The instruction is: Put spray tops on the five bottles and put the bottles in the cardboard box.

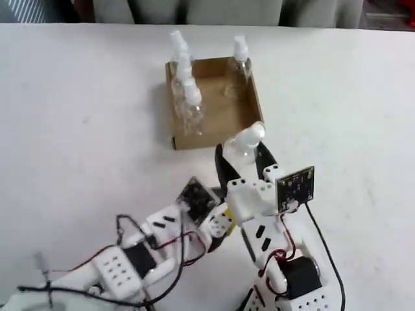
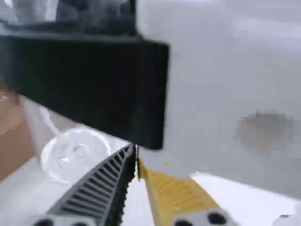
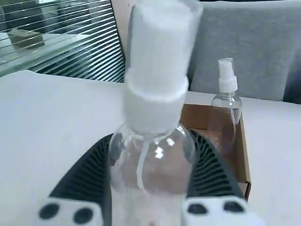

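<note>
While right jaws grip bottle [image 1: 245, 146], cardboard box [image 1: 224, 115] rim just ahead

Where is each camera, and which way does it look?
High view: above the table, looking down on the cardboard box, left arm and right arm.
Left wrist view: on the left arm, facing the right arm's black part past the left gripper.
Right wrist view: on the right arm, facing the box past the right gripper holding a spray bottle.
Shared: high and right wrist views both show that bottle and box.
</note>
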Motion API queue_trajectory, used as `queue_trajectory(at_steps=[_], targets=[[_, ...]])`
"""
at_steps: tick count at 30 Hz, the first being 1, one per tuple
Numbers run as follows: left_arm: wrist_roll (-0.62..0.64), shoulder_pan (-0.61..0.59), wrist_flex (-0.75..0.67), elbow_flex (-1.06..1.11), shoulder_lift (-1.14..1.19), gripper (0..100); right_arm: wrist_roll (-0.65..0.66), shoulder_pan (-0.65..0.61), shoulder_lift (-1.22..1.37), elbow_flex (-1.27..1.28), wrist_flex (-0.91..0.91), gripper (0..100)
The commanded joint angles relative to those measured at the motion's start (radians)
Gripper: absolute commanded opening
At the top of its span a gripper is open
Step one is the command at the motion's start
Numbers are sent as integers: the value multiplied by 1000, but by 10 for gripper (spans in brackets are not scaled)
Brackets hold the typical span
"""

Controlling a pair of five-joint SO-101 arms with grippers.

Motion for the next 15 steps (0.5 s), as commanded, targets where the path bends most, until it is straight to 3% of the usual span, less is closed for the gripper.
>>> queue_trajectory(at_steps=[1, 4, 15], targets=[[12, -22, -143, -103, 257, 20, -15, -5, -5, -63, 16, 15], [12, -22, -233, -104, 334, 20, -15, -4, -5, -61, 28, 15], [12, -22, -235, -104, 337, 20, -23, 12, -5, -61, 36, 15]])
